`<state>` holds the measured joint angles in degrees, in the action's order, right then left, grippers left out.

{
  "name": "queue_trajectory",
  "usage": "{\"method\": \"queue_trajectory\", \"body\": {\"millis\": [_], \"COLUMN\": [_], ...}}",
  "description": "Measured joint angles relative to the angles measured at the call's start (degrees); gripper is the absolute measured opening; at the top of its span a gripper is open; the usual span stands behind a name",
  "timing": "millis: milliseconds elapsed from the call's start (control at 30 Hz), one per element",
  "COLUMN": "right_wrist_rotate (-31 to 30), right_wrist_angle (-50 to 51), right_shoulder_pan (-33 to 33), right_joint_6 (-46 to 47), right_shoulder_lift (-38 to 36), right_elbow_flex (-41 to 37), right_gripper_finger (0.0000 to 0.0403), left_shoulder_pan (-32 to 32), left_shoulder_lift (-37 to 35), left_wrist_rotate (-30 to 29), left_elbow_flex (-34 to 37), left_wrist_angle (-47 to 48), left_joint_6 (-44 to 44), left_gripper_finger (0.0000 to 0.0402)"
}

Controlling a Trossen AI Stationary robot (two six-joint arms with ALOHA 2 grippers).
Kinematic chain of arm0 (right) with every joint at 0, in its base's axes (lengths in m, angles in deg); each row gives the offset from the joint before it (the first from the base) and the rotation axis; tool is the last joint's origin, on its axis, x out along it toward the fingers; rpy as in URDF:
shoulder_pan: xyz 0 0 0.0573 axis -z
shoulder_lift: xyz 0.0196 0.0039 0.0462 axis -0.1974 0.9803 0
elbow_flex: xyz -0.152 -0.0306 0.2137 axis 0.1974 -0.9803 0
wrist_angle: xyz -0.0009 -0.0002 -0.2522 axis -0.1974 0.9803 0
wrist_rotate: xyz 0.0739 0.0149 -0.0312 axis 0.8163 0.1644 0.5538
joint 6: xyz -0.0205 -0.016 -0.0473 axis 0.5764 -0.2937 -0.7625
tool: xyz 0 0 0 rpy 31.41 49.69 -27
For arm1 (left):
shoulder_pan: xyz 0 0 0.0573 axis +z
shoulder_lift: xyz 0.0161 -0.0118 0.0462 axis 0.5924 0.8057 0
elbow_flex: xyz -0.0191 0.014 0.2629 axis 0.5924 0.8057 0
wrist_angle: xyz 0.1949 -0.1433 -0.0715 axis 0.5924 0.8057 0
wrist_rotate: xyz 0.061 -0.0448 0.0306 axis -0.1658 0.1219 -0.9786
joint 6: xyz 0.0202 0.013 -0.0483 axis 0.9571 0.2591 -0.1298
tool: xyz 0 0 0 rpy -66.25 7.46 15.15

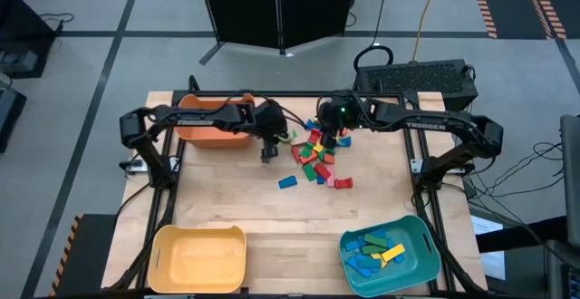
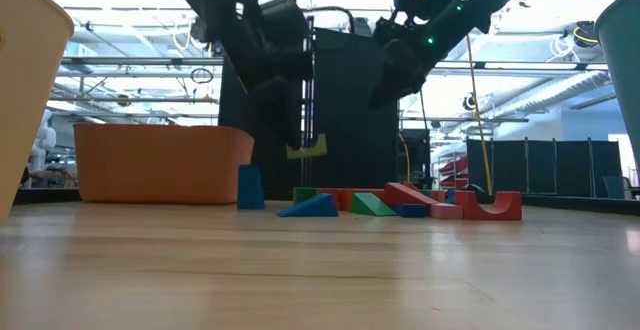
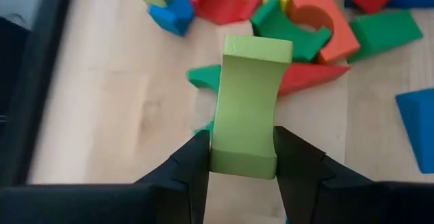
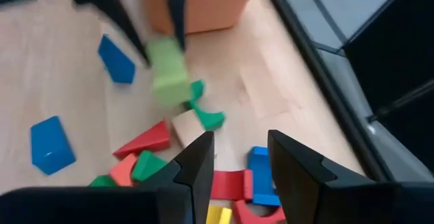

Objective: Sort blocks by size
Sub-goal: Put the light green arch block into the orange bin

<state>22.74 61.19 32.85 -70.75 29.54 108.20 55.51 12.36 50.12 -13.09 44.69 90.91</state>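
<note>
A light green block [image 3: 247, 108] with waisted sides hangs above the table, left of the block pile, with my left gripper [image 1: 269, 151] shut on it. The pile of red, green, blue and yellow blocks [image 1: 317, 159] lies on the table's middle, toward the far side. In the low view the green block [image 2: 306, 148] is clear of the wood. My right gripper [image 4: 237, 146] hovers open over the pile's far end, nothing between its fingers. A lone blue block [image 1: 287, 181] lies near the pile. My left gripper pinches the green block's end nearest the wrist [image 3: 243, 161] between its two fingers [image 3: 195, 163], one on each long side. The fingers slant down from the table's left and lie along the block. The block juts out past the fingertips, lifted clear of the table.
An orange bin [image 1: 213, 125] stands at the far left, right under my left arm. A yellow bin [image 1: 199, 258] sits at the near left. A teal bin [image 1: 419, 255] at the near right holds several blue, green and yellow blocks. Bare wood lies between pile and near bins.
</note>
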Motion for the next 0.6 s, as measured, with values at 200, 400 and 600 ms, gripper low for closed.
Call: {"method": "queue_trajectory", "body": {"millis": [200, 400, 600], "right_wrist_rotate": [-0.49, -0.47, -0.47], "right_wrist_angle": [-0.09, -0.04, 0.22], "right_shoulder_pan": [0.03, 0.03, -0.17], "right_joint_6": [0.43, 1.53, 1.55], "right_shoulder_lift": [0.04, 0.04, 0.04], "right_elbow_flex": [-1.05, -1.06, -1.06], "right_gripper_finger": [0.0127, 0.0127, 0.0127], "left_shoulder_pan": [0.76, 3.27, 7.46], "left_shoulder_lift": [-6.62, -11.97, -14.57], "left_wrist_rotate": [-6.50, -11.37, -11.54], "left_elbow_flex": [0.01, 0.02, 0.02], "left_wrist_angle": [3.02, 9.16, 15.45], "left_joint_6": [0.04, -0.87, -3.13], "left_gripper_finger": [0.0129, 0.0129, 0.0128]}}
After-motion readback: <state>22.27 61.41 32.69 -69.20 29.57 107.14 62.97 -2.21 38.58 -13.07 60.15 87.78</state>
